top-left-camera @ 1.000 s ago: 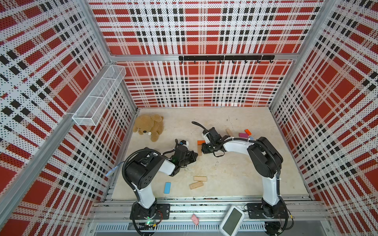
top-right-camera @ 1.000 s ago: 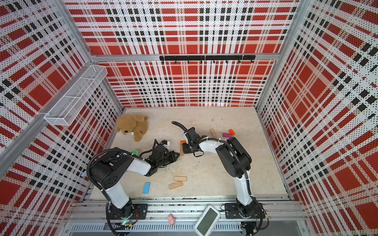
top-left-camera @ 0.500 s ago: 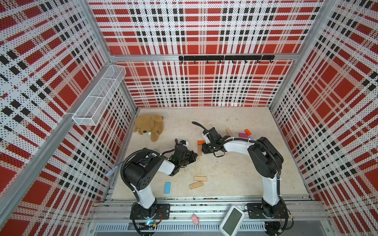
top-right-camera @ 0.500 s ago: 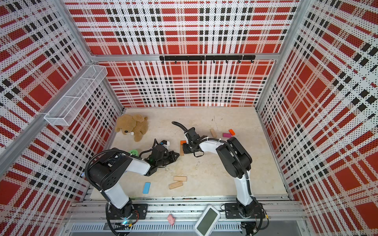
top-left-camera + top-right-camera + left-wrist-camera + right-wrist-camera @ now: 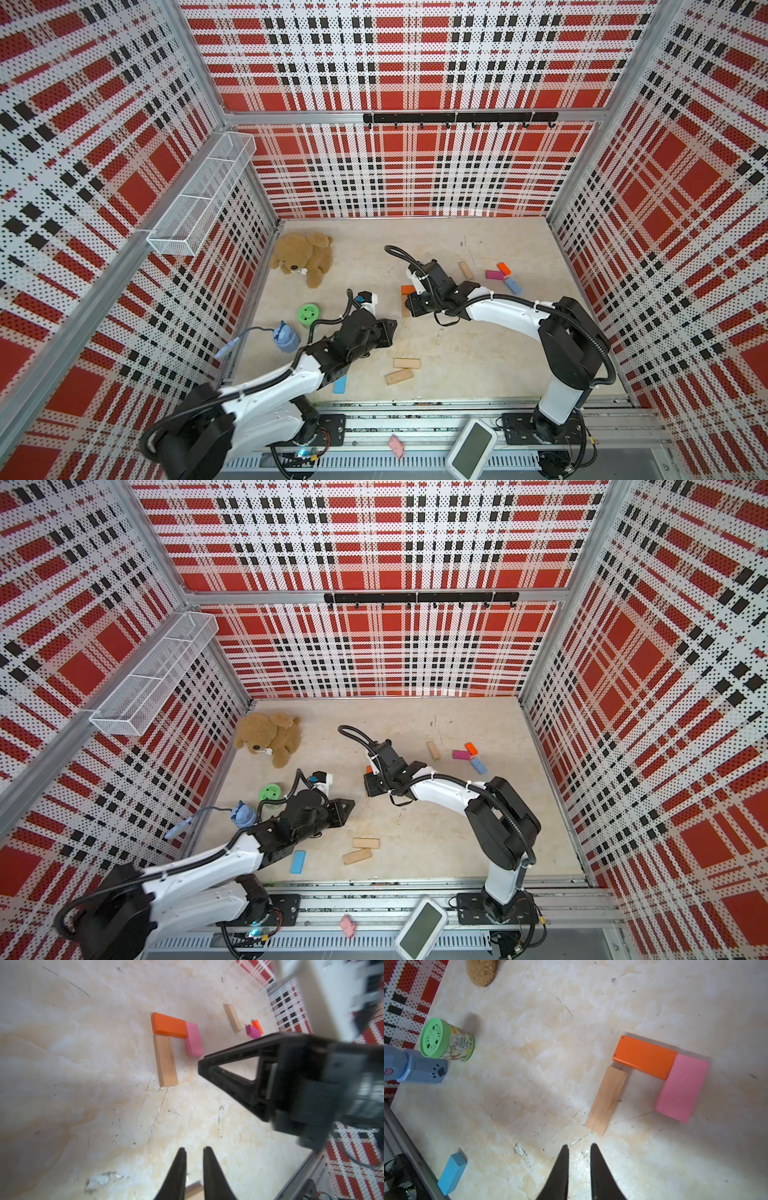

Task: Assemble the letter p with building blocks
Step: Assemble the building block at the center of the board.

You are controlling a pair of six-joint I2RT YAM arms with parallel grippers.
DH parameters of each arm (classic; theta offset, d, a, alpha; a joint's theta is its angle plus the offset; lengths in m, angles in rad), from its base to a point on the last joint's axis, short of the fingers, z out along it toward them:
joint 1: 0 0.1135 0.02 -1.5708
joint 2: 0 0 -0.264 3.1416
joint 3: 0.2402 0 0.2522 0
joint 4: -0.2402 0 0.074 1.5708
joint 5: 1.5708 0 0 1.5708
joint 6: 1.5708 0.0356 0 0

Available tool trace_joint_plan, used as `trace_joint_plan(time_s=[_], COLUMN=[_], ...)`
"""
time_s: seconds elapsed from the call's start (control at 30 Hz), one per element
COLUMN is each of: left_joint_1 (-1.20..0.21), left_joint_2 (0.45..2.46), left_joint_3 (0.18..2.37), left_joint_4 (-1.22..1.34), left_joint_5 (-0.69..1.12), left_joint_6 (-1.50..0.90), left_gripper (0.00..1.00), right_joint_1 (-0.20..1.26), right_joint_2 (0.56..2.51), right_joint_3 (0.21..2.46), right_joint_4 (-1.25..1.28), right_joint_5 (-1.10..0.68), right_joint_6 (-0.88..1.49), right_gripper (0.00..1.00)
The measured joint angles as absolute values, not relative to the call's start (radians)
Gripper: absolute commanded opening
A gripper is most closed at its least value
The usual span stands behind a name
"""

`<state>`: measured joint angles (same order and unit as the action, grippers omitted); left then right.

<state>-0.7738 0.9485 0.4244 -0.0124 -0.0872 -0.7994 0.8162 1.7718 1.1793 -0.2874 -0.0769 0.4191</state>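
Note:
Three building blocks lie joined on the floor: an orange one across the top, a light pink one and a tan one running down from its two ends. My right gripper hovers just short of the tan block's free end, jaws narrowly open and empty. My left gripper points at the same group from further off, also slightly open and empty. Loose blocks lie around: two tan, a light blue, and a tan, magenta, orange and blue cluster at the back right.
A brown teddy bear lies at the back left. A green-lidded cylinder and a blue toy stand by the left wall. A wire basket hangs on that wall. A pink piece and a white device rest on the front rail.
My left gripper's jaws have parted a little. The left arm's elbow has swung low toward the front left while its gripper stays near the same spot. The right arm has lifted its gripper a little.

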Motion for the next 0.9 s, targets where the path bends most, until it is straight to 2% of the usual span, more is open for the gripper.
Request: trace_joint_plan(time_s=[0.03, 0.1, 0.23, 0.37, 0.53, 0.73, 0.9], left_joint_1=[-0.781, -0.788, -0.79, -0.829, -0.816, -0.706, -0.654], left_joint_2=[0.878, 0.73, 0.468, 0.391, 0.535, 0.658, 0.693], left_joint_3=[0.427, 0.431, 0.452, 0.505, 0.55, 0.571, 0.637], left_joint_4=[-0.076, -0.206, -0.457, -0.598, -0.652, -0.661, -0.659], left_joint_5=[-0.112, -0.155, -0.217, -0.273, -0.287, -0.217, -0.227], left_joint_6=[-0.799, -0.797, -0.799, -0.806, -0.801, -0.803, -0.799], left_gripper=[0.33, 0.49, 0.73, 0.89, 0.99, 0.99, 0.99], right_joint_1=[0.829, 0.855, 0.884, 0.881, 0.878, 0.878, 0.878], right_joint_2=[1.772, 1.772, 1.789, 1.844, 1.892, 1.917, 1.934], right_joint_3=[1.179, 1.178, 1.181, 1.19, 1.198, 1.223, 1.242], right_joint_4=[-0.295, -0.316, -0.342, -0.366, -0.385, -0.385, -0.385], right_joint_5=[-0.067, -0.048, -0.025, -0.006, 0.003, 0.006, 0.014], right_joint_6=[0.42, 0.424, 0.442, 0.457, 0.461, 0.461, 0.46], right_gripper=[0.21, 0.2, 0.17, 0.17, 0.18, 0.18, 0.18])
